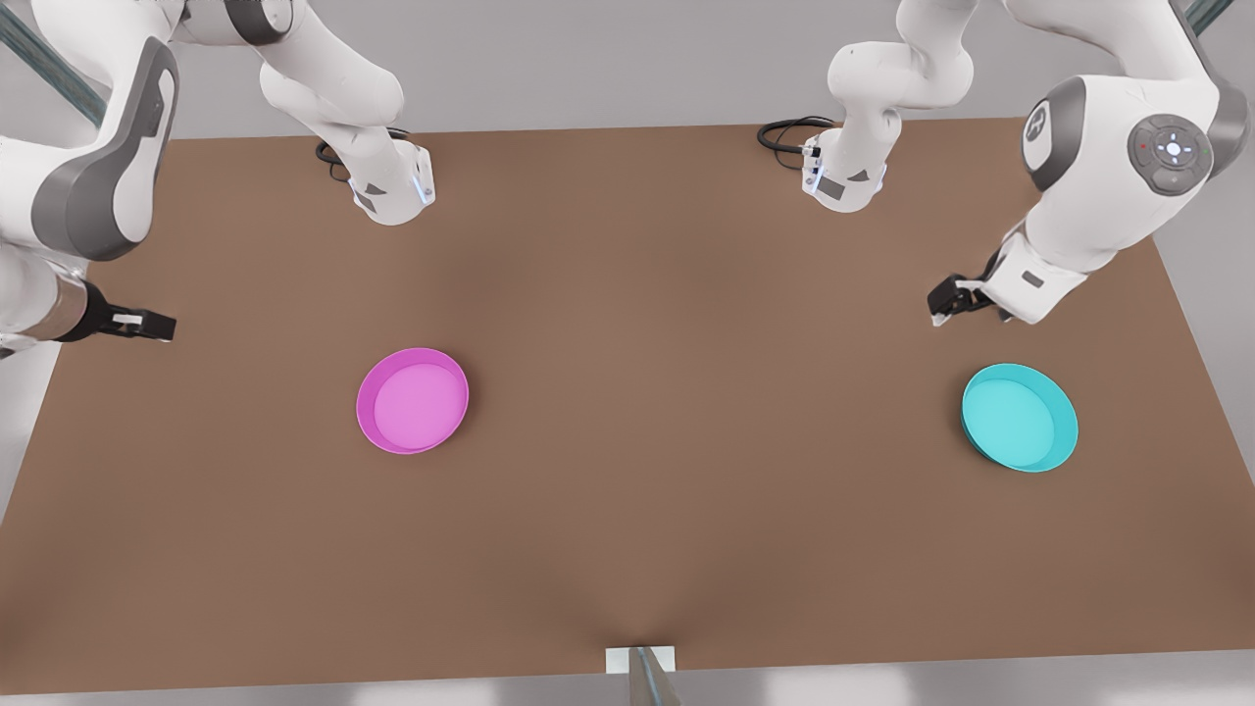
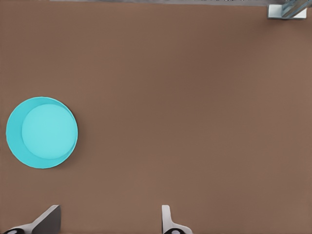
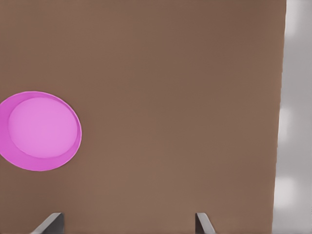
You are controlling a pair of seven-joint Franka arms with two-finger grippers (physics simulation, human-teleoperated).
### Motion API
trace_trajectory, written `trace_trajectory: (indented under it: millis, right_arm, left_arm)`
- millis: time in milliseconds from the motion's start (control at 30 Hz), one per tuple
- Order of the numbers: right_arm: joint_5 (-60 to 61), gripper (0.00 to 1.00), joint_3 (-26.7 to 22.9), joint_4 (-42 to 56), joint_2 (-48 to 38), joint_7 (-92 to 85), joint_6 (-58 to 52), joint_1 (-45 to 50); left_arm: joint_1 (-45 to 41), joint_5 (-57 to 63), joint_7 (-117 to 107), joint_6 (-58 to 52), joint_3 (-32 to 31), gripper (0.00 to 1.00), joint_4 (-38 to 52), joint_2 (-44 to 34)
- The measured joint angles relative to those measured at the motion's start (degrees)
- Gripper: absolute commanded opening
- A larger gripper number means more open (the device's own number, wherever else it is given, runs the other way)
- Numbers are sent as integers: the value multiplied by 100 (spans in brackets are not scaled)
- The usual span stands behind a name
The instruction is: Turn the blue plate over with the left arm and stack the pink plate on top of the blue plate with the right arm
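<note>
Both arms are up off the brown table (image 1: 627, 490) and neither is touching a thing. The left arm's black two-finger gripper (image 1: 953, 298) hangs at the front view's right, above the table and near the round shallow turquoise-cyan plastic plate (image 1: 1020, 418). That blue plate sits rim up, open side showing, flat on the table, well apart from the gripper. In the left wrist view the plate (image 2: 42, 132) lies off to one side of the two fingertips (image 2: 47, 220), and those jaws stand wide open with only bare table between them.

Over at the front view's left, the right arm's black gripper (image 1: 145, 325) hovers at the table's edge. The round shallow magenta-pink plastic plate (image 1: 413, 400), lighter pink inside, rests rim up on the table, well apart from that gripper. The right wrist view has the pink plate (image 3: 40, 130) off to one side, and the fingertips (image 3: 50, 223) spread wide, jaws open and holding nothing.

The two plates lie well apart from each other, with open table between them.
</note>
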Motion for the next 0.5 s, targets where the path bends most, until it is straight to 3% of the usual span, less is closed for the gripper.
trace_trajectory:
  millis: [100,300,500]
  right_arm:
    - [-20,100,24,7,42,-15,29,153]
    - [-46,100,27,-6,101,-35,28,261]
    - [-57,100,24,-2,158,-48,-10,279]
  left_arm:
    - [282,-15,-64,30,-3,100,-32,279]
    - [2547,-407,513,758,50,100,108,1964]
    - [3576,-1223,1859,1746,351,100,683,3552]
